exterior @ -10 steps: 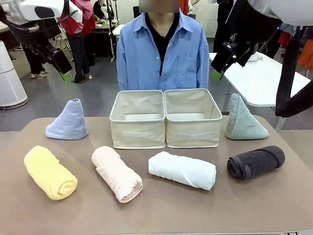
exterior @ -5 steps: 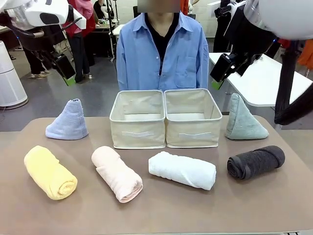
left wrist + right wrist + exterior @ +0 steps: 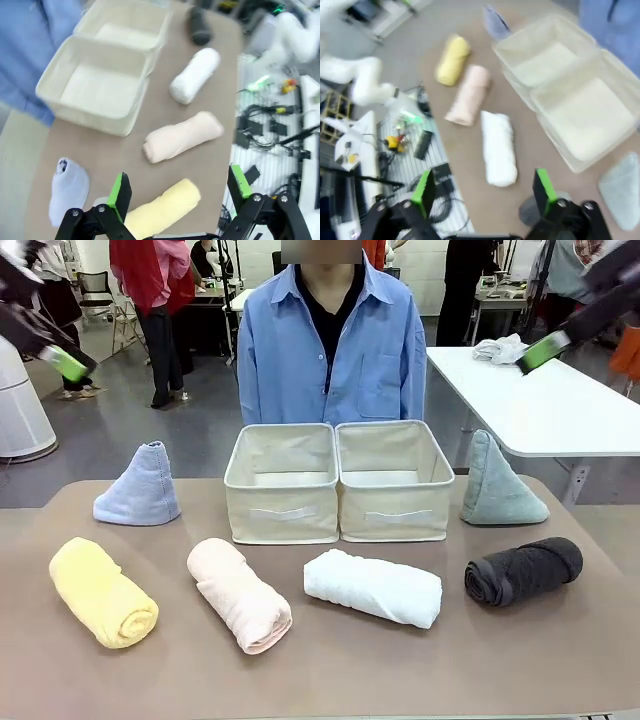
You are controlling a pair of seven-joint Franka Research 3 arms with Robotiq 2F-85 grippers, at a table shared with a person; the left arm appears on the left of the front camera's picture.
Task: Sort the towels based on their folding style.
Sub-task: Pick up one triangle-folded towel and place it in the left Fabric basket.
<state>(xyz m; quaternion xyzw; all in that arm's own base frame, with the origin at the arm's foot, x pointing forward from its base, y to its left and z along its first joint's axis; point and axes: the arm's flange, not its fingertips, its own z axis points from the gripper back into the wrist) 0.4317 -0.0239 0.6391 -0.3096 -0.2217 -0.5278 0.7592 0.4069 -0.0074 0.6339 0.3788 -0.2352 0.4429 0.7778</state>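
Near row, left to right: yellow roll (image 3: 103, 592), pink roll (image 3: 239, 594), white roll (image 3: 372, 587), dark grey roll (image 3: 522, 571), all lying flat. Farther back: lavender cone (image 3: 139, 486) left, bins (image 3: 280, 512) middle, grey-green cone (image 3: 498, 483) right. Left gripper (image 3: 179, 187) and right gripper (image 3: 484, 190) are high up, jaws wide, holding nothing. The yellow roll lies below the left jaws with its long axis nearly along the jaw line, so it probably needs a wrist turn.

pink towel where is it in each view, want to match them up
Front view: pink towel, front row, second from left.
Left wrist view: centre, between white roll and yellow roll.
Right wrist view: upper middle, beside the yellow roll.
Shared landmark: the two beige bins.
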